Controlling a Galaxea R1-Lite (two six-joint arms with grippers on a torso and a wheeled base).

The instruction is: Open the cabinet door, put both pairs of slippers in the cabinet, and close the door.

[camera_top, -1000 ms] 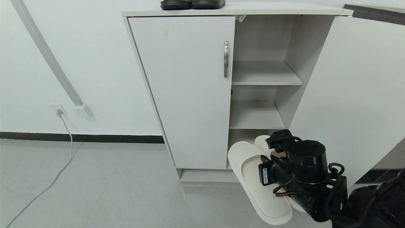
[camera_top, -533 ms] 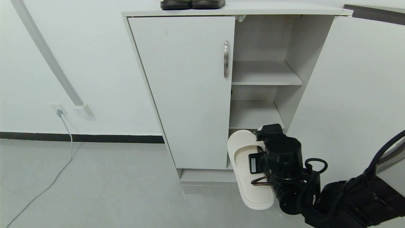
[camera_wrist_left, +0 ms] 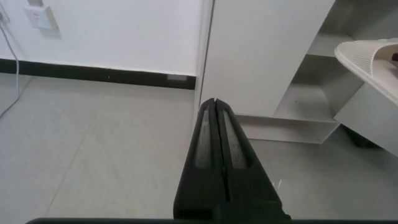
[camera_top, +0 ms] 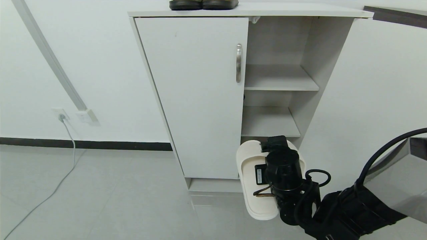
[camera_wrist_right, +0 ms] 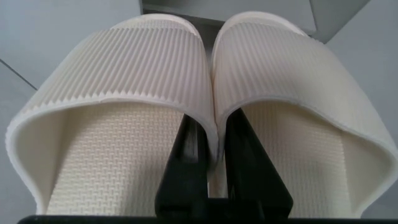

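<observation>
A pair of cream slippers (camera_top: 248,166) hangs side by side, toes at the lowest opening of the white cabinet (camera_top: 193,100). My right gripper (camera_top: 274,146) is shut on their inner strap edges; the right wrist view shows its fingers (camera_wrist_right: 189,146) pinching the two slippers (camera_wrist_right: 124,81) together. A second, dark pair of slippers (camera_top: 203,4) sits on the cabinet's top. The cabinet's right door (camera_top: 367,100) stands wide open, the left door is closed. My left gripper (camera_wrist_left: 215,109) is shut on nothing, low over the floor, with the cream slippers (camera_wrist_left: 373,53) off to one side.
Two bare shelves (camera_top: 277,80) lie above the lowest compartment. The closed door carries a metal handle (camera_top: 238,62). A wall socket with a grey cable (camera_top: 61,117) is at the left, over open grey tile floor (camera_top: 100,200).
My right arm has carried the cream slippers left and forward, closer to the cabinet's lowest opening. The left door and the dark slippers have not moved.
</observation>
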